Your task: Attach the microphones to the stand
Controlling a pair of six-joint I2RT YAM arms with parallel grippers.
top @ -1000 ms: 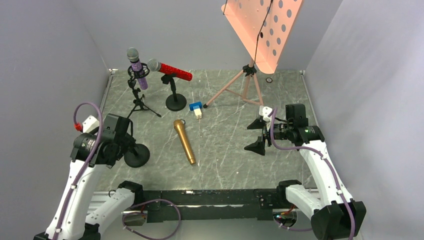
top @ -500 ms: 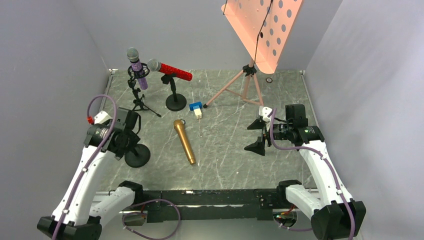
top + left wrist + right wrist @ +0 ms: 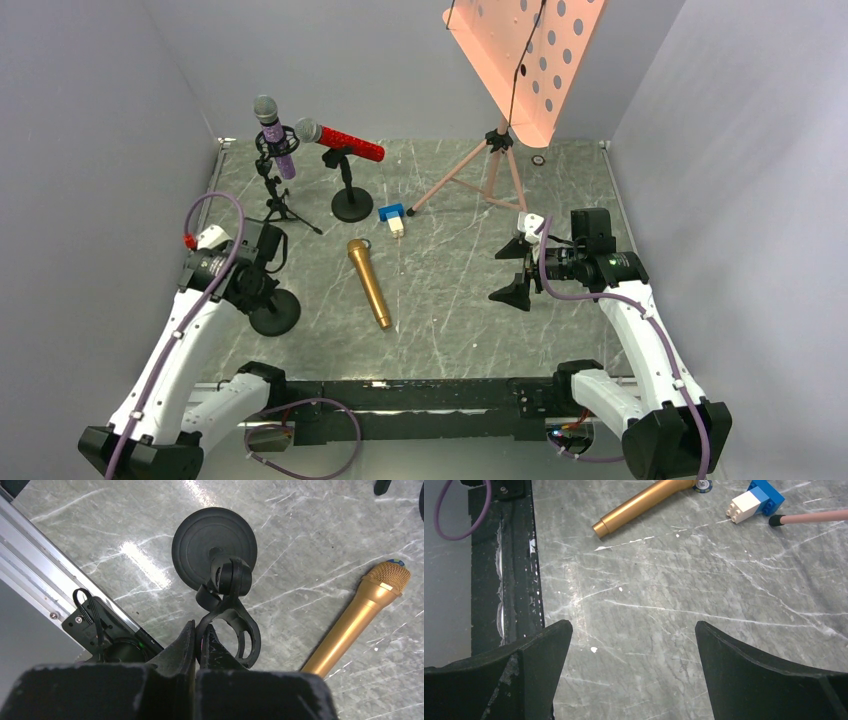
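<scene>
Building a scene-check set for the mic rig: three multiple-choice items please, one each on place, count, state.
1. Where is the gold microphone? A in the right gripper; B on a stand; C lying on the table.
2. How many microphones sit on stands? A one; B two; C three.
3. The left gripper is: A shut on the empty stand's clip; B wide open; C gripping the music stand.
Key: C, it lies flat on the table; B, purple and red are mounted; A, its fingers pinch the clip.
</scene>
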